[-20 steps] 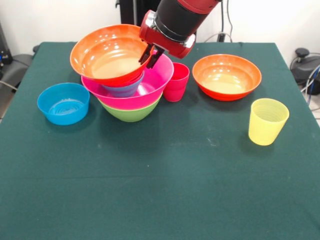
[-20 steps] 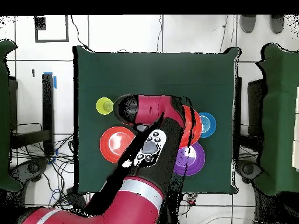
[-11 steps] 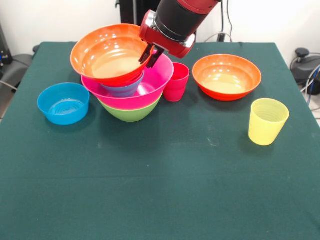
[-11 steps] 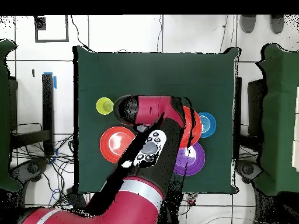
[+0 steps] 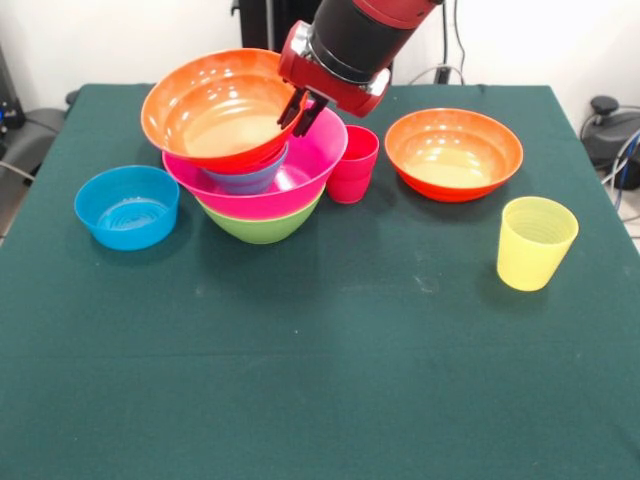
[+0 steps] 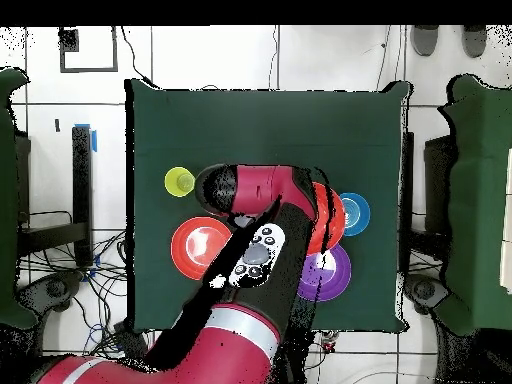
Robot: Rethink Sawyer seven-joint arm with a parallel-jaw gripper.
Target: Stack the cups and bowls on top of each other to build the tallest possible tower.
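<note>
Gripping the rim of the top orange bowl (image 5: 215, 105), the tool (image 5: 303, 112) had its fingers pinched on that rim's right edge in the front view, arm coming down from above. That bowl sat tilted on the tower (image 5: 255, 195): green bowl (image 5: 262, 226) at the bottom on the bench (image 5: 320, 360), big pink bowl (image 5: 300, 175) above it, a purple-blue bowl (image 5: 250, 177) nested inside the pink. Red cup (image 5: 354, 163) stood upright just beside the tower's right side. Second orange bowl (image 5: 453, 152) sat apart to the right, yellow cup (image 5: 536, 242) nearer the camera from it, blue bowl (image 5: 127, 206) left of the tower.

Overhead, the arm covered most of the tower; tool hidden there. Visible: yellow cup (image 6: 179, 181), orange bowl (image 6: 198, 247), blue bowl (image 6: 355, 213), a purple bowl (image 6: 330, 275) near the bench's edge.
</note>
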